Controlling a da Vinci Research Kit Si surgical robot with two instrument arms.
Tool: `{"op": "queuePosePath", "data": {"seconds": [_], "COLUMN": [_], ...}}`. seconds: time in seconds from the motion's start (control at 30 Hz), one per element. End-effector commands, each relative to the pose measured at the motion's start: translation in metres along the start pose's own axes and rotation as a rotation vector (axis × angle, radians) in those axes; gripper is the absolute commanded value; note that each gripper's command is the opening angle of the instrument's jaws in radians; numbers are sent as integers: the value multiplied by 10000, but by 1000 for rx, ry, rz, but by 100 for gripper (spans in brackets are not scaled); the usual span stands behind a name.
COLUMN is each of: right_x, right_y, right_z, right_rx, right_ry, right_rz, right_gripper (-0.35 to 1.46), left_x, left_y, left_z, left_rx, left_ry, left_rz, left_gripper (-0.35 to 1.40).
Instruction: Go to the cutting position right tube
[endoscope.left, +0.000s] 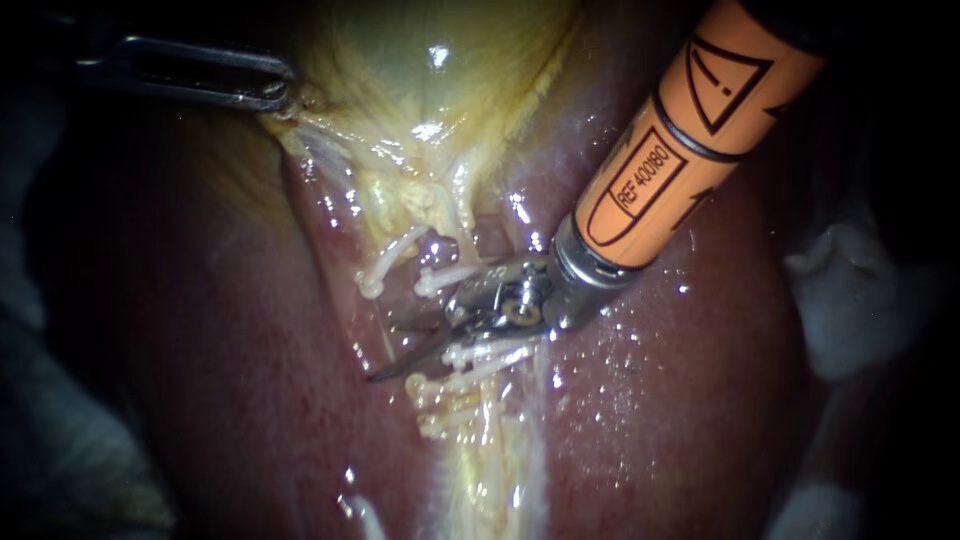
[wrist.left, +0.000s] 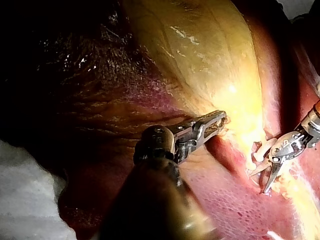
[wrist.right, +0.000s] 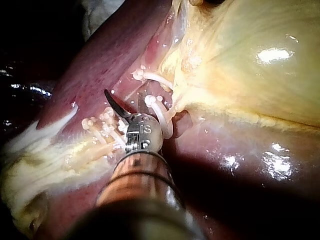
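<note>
The tube (endoscope.left: 466, 235) sits at centre, running 12 to 6 o'clock between an upper clip (endoscope.left: 445, 278) and lower clips (endoscope.left: 485, 355). The right instrument (endoscope.left: 392, 368) enters from 1 o'clock and lies across that gap. I cannot tell its opening from these views. Drifting toward 6 o'clock risks snagging a clip. At 10 o'clock the left instrument (endoscope.left: 275, 92) clamps the gallbladder (endoscope.left: 430, 60); slippage would slacken the tube.

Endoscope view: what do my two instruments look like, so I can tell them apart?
The right instrument has an orange sleeve with black outlined markings, a silver collar and a steel end effector with slim, curved, pointed blades. The left instrument is plain grey metal, its end effector long, narrow and slotted.
</note>
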Motion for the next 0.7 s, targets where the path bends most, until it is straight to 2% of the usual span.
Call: {"op": "queuePosePath", "data": {"seconds": [0.03,0.4,0.7], "right_x": [1,1,9], "right_y": [-1,-8,-9], "right_z": [-1,-31,-56], "right_rx": [1,17,16], "right_ry": [0,3,13], "right_rz": [5,28,39], "right_gripper": [143,143,143], "left_x": [0,0,0], "left_y": [0,0,0], "left_z": [0,-1,-1], "left_rx": [0,-1,-1], "left_ry": [0,0,0], "left_rz": [0,1,1], "left_gripper": [-35,-35,-35]}}
